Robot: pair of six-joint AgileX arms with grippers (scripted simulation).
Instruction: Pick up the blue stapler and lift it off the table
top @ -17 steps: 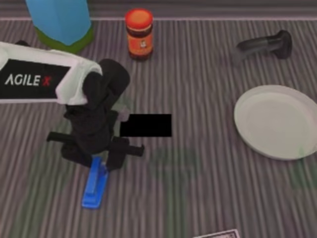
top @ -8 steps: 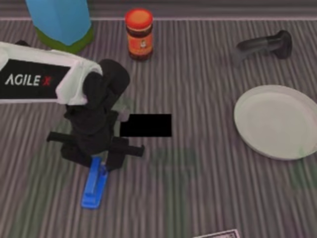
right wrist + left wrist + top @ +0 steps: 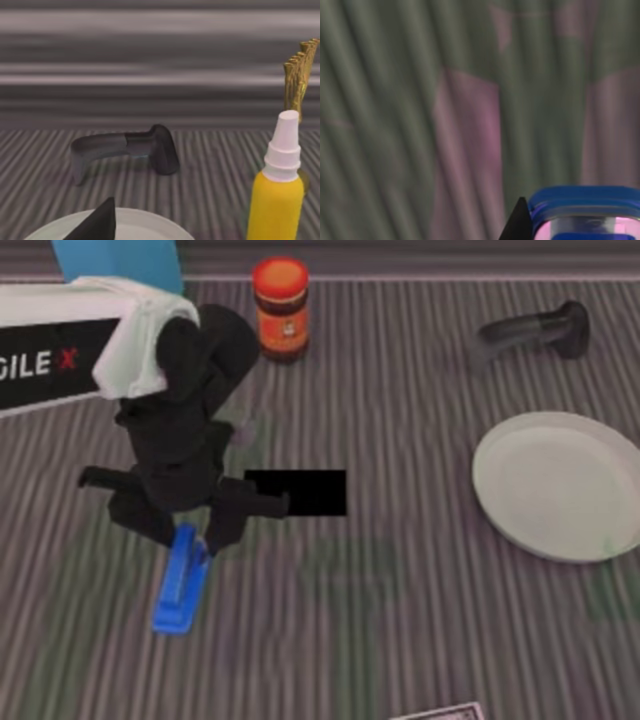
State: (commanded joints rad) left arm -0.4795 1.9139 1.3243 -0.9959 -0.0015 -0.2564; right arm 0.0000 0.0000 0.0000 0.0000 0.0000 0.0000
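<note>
Slim, elongated bright blue stapler [image 3: 180, 583]: lengthwise toward the camera at the table's left-centre, far end hidden under the black gripper. Wide table [image 3: 420, 620]: fine grey-and-dark lengthwise stripes, carpet-like

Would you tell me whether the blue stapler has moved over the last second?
Yes. The blue stapler, held by the left gripper, has shifted leftward, away from the black rectangle, and looks lifted.

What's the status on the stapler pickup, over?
Left hand shut on stapler, over table. Right hand unseen from above. Nothing in the way.
</note>
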